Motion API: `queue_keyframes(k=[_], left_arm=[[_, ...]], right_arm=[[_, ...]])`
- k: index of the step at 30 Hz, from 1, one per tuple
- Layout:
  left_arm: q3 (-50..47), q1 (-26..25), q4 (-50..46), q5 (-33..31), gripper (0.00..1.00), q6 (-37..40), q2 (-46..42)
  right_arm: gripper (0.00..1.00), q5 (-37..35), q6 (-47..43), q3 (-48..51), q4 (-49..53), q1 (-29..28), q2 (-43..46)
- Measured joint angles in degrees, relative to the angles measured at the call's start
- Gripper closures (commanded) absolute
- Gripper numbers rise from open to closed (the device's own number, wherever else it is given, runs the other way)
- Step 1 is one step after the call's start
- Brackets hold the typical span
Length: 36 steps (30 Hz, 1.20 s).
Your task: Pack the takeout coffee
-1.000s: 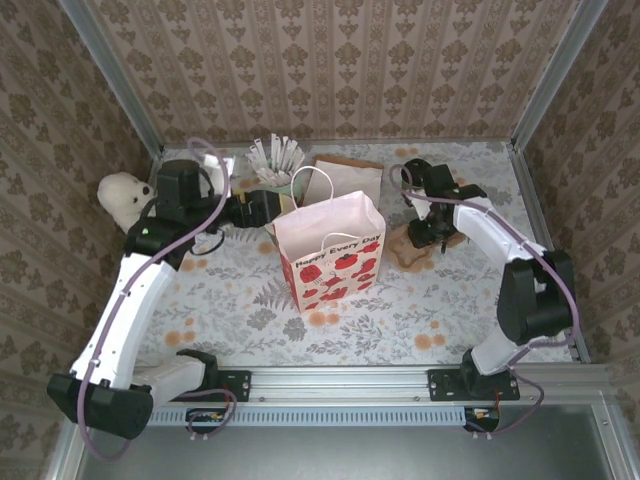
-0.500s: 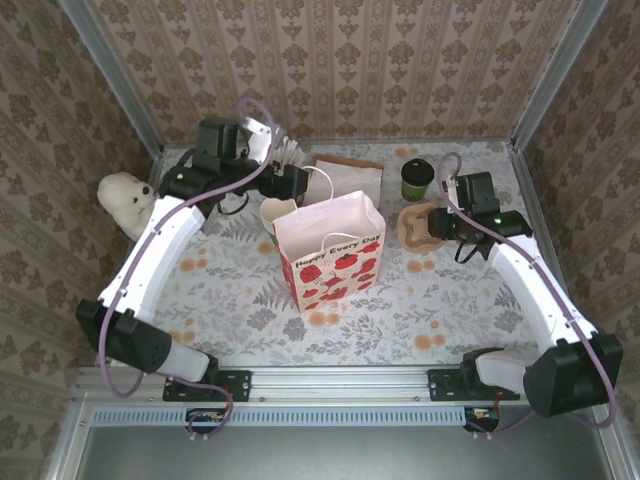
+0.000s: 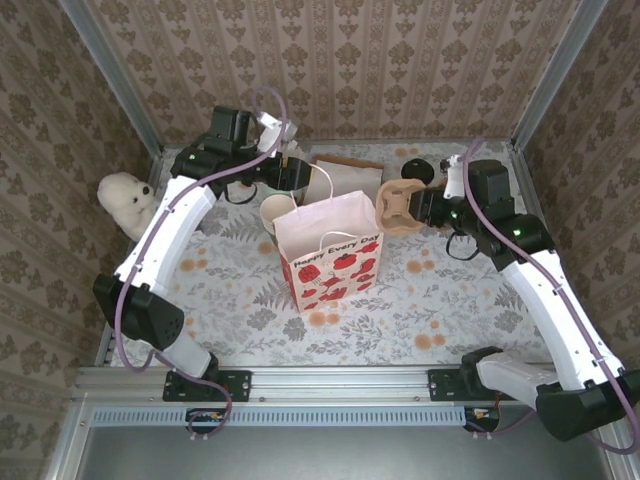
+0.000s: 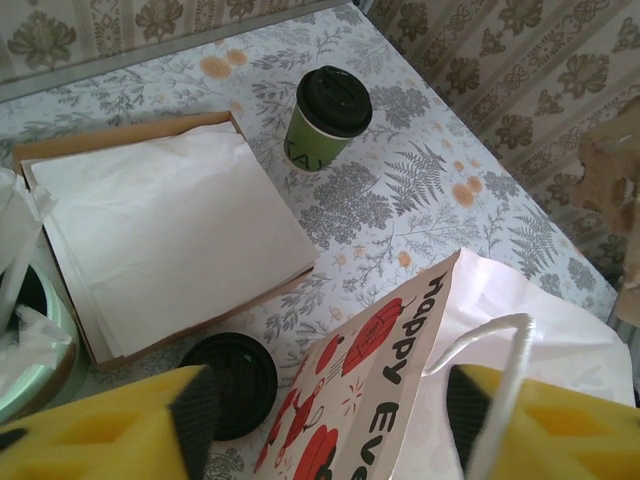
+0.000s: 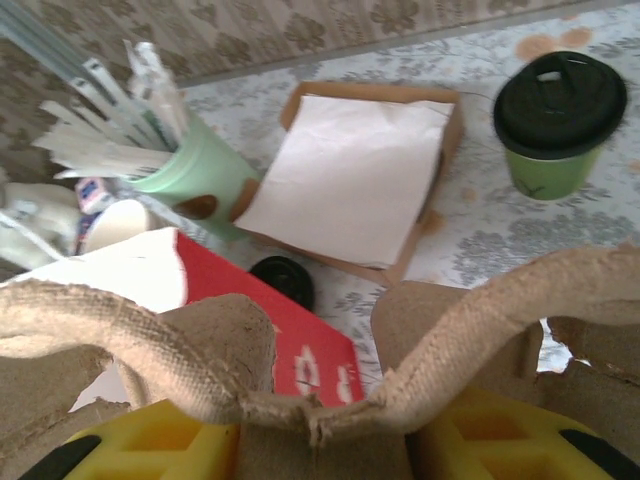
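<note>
light: bright, even | shadows: soft | blur: close fingers point(image 4: 100, 430), cardboard carrier point(image 5: 200, 350)

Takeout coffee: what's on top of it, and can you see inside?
A round black lid sits on the takeout coffee, closing its top. The lid covers the inside, so its contents cannot be seen.
</note>
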<state>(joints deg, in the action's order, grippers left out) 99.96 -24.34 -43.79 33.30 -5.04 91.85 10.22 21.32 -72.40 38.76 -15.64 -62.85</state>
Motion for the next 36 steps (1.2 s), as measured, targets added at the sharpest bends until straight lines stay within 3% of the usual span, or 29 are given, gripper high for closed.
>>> queue_keyframes(k=[8,16,27,36], left_arm=[[0.5,0.0,-1.0,0.9,0.65,-0.7,1.0],[0.8,0.0,-1.1,3.7,0.76,-0.8,1.2],[0.9,0.0,-1.1,6.2,1.0,-1.0,1.2],[0.8,0.0,-1.0,7.1,1.0,-1.2,1.2]], right_arm=[[0.59,0.6,3.6,-10.7,-0.1,-5.1,-4.3],[0.57,3.6,7.7,-15.8,-3.0,-13.6,-11.3],[0.53,5.2,10.3,-25.0,-2.1,-21.9,-21.1],[0.49,1.6,13.5,-25.5,4.3,-23.9,-23.4]])
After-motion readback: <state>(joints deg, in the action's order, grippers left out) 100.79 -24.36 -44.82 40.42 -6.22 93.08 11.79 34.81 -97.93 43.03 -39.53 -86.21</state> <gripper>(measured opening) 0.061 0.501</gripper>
